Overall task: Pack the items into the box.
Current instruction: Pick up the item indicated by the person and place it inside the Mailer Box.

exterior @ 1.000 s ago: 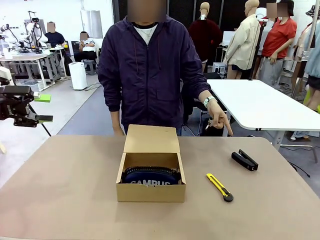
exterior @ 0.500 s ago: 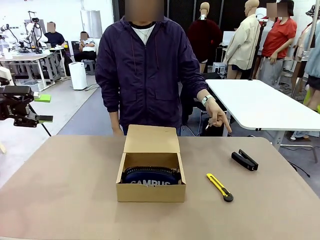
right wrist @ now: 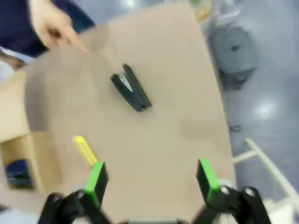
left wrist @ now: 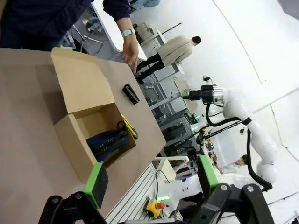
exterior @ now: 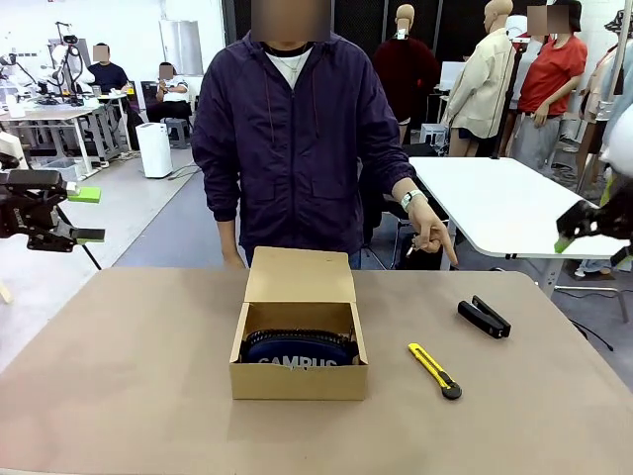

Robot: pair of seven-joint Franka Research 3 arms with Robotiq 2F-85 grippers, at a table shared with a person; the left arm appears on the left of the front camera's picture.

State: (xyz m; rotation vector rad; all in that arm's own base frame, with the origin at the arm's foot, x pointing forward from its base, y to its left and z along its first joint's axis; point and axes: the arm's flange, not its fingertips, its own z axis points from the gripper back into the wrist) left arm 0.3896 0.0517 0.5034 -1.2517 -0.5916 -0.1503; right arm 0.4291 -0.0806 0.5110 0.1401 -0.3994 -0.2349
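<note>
Newly arrived right of the small brown cardboard box (exterior: 297, 381), my released right gripper (right wrist: 152, 176) faces the small black stapler (right wrist: 131, 88), which I'd grasp next.

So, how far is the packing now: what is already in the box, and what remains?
Done: the navy pouch lies inside the open box.
In hand: nothing. The left gripper and the right gripper are open and empty; the person's hand points toward the stapler.
Left: the stapler and the utility knife lie on the table, and the lid stands up.
</note>
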